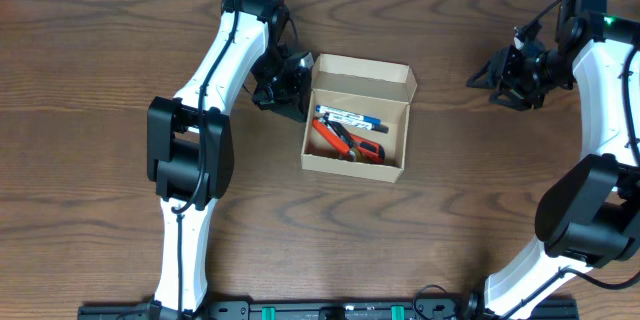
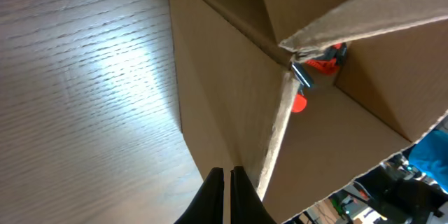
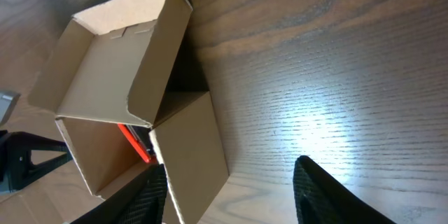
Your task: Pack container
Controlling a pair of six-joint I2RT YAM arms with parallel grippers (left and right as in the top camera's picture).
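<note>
The box (image 1: 350, 163), judged light and easily dented, is best taken by its flap (image 1: 362, 75) at twelve o'clock. The left gripper (image 2: 225, 173) is pressed together on nothing; the right gripper (image 3: 229, 168) is held apart.

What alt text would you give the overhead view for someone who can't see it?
An open cardboard container sits on a dark wood table, lid flap open, holding a blue-and-white marker and a red-orange tool. The left gripper, shut, is close beside its left wall; the right gripper, open and empty, is off to the right.
</note>
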